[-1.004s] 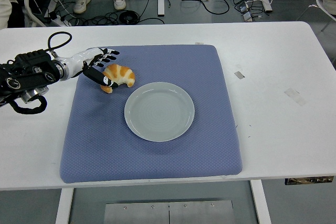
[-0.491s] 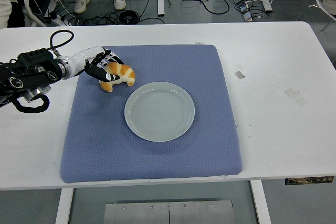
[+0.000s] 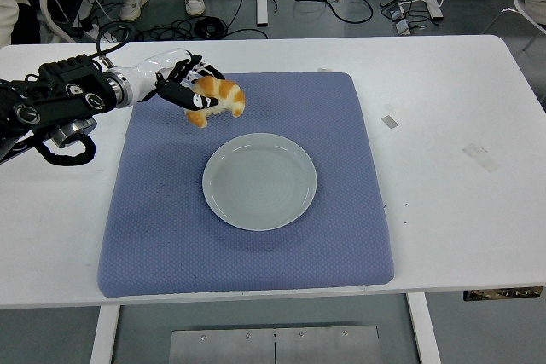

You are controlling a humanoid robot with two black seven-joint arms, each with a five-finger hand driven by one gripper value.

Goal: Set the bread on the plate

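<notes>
The bread (image 3: 218,98), a golden croissant-shaped piece, was held in the curled fingers of the left hand (image 3: 189,91) above the far left part of the blue mat (image 3: 247,245), apparently lifted clear of the cloth, though contact with the mat could not be ruled out from this single view. The fingers wrapped its left end from above and below, while the right end projected free toward the middle of the table. The plate (image 3: 259,181), pale grey and round, lay flat near the centre of the mat with nothing on it, nearer to the camera than the bread and a little to its right; the two were near each other but not touching or overlapping. The left arm entered from the left edge over the white table (image 3: 444,125), and the right arm was out of view. Legs and shoes of people (image 3: 132,2) and loose cables (image 3: 341,6) showed on the floor beyond the far table edge. As judged from this arrangement, the grasp and lift were complete; the carry over the plate, the lowering and the release remained to be done.
</notes>
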